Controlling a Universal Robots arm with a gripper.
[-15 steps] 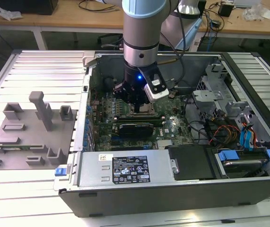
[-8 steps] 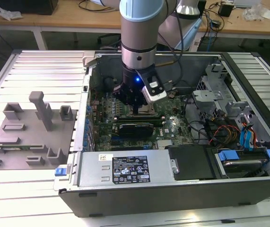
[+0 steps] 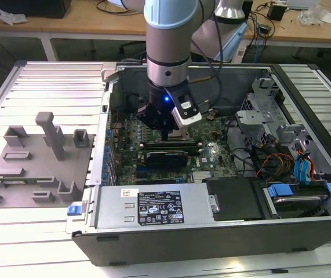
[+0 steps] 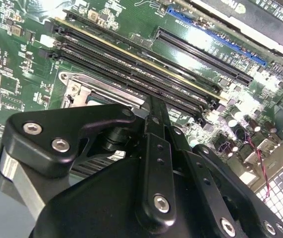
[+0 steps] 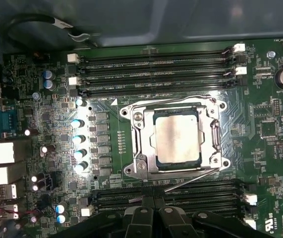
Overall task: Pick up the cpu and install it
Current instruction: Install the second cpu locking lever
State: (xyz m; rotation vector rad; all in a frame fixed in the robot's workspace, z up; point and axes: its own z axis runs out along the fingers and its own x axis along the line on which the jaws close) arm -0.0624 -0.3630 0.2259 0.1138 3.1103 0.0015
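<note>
cpu (image 5: pixel 177 136) seated flat in motherboard socket (image 5: pixel 137 144), silvery top showing, between memory slots (image 5: pixel 156 74). claw (image 3: pixel 164 134) low over socket inside computer case (image 3: pixel 304 191), holding nothing seen; fingers fully shut. install step apparently at placement; seating wants checking, judging by thin lever (image 5: pixel 191 179) lying loose.

The exterior view looked down from high in front of the open dark metal computer case (image 3: pixel 223 231), taking in its whole interior. Both wrist views sat close above the green motherboard (image 5: pixel 27 74) inside it, the first facing squarely down, the second slanting across the long black memory slots (image 4: pixel 131 69), which both shared.
</note>
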